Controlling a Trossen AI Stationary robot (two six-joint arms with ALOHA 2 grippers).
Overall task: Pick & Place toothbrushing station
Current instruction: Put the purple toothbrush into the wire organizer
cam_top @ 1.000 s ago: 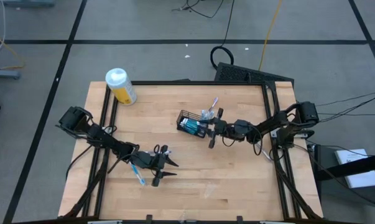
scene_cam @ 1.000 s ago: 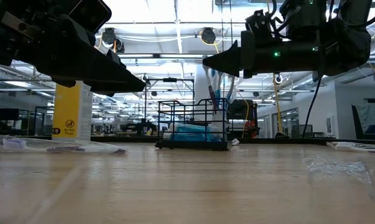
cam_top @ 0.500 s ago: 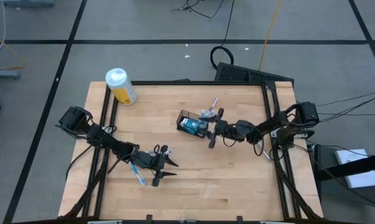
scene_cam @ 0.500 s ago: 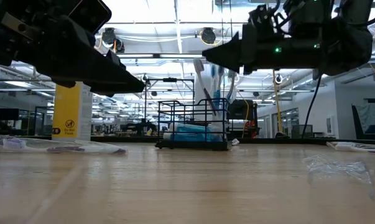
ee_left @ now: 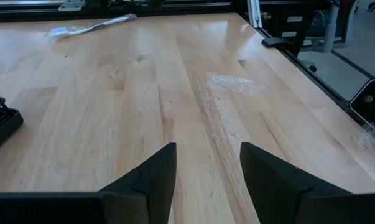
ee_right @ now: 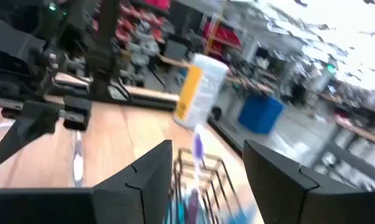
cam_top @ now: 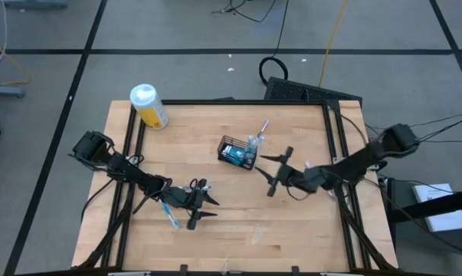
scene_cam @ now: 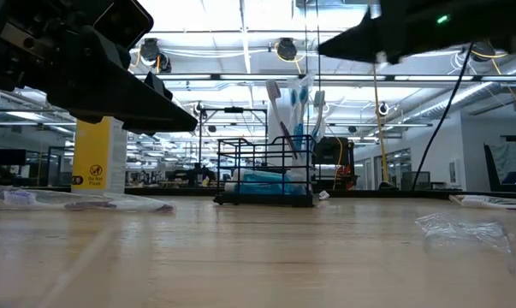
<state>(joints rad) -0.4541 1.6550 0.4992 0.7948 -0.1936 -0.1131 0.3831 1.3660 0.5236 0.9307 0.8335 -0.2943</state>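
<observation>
basket (cam_top: 237,151): sits mid-table with a tube inside and brushes (cam_top: 257,136) standing in its right end, so your drop looks done.
right gripper (cam_top: 271,170): fingers spread, empty, just clear of the basket.
left gripper (cam_top: 203,208): parked wide above the table front-left, close to a loose brush (cam_top: 168,214), probably your next grab.

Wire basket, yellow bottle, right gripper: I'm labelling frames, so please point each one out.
Wire basket (cam_top: 235,152): high view, on its mesh rim.
Yellow bottle (cam_top: 153,114): high view, on its yellow body.
Right gripper (cam_top: 267,172): high view, midway between its open fingertips.
</observation>
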